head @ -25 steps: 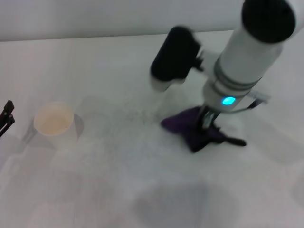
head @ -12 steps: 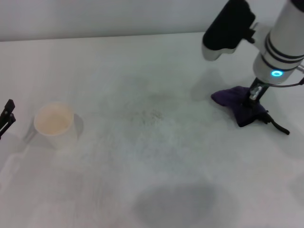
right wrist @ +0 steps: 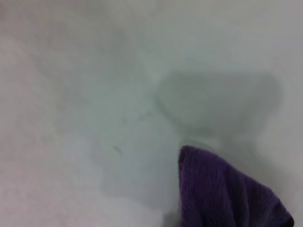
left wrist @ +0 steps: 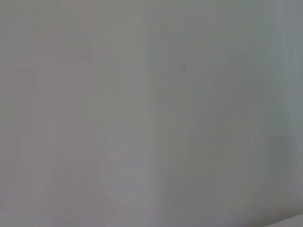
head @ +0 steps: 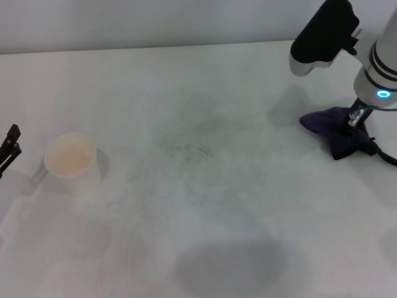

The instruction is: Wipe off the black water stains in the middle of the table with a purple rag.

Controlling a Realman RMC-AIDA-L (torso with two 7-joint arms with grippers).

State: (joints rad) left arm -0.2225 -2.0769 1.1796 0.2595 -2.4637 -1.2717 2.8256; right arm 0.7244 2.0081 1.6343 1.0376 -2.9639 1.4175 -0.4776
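Note:
The purple rag (head: 334, 131) lies bunched on the white table (head: 155, 81) at the far right, its thin black strap trailing to the right. My right gripper (head: 356, 118) comes down onto the rag from above and is shut on it. The rag also shows in the right wrist view (right wrist: 222, 194). No dark blot shows in the middle of the table. Only a faint grey speckled smear (head: 197, 146) is there. My left gripper (head: 8, 148) is parked at the far left edge, well away from the rag.
A white paper cup (head: 71, 162) stands upright at the left of the table. A soft grey shadow (head: 232, 267) lies on the near middle of the tabletop. The left wrist view shows only plain pale surface.
My right arm has dragged the purple rag across the table from near the middle to the far right. The left gripper and the cup have not moved.

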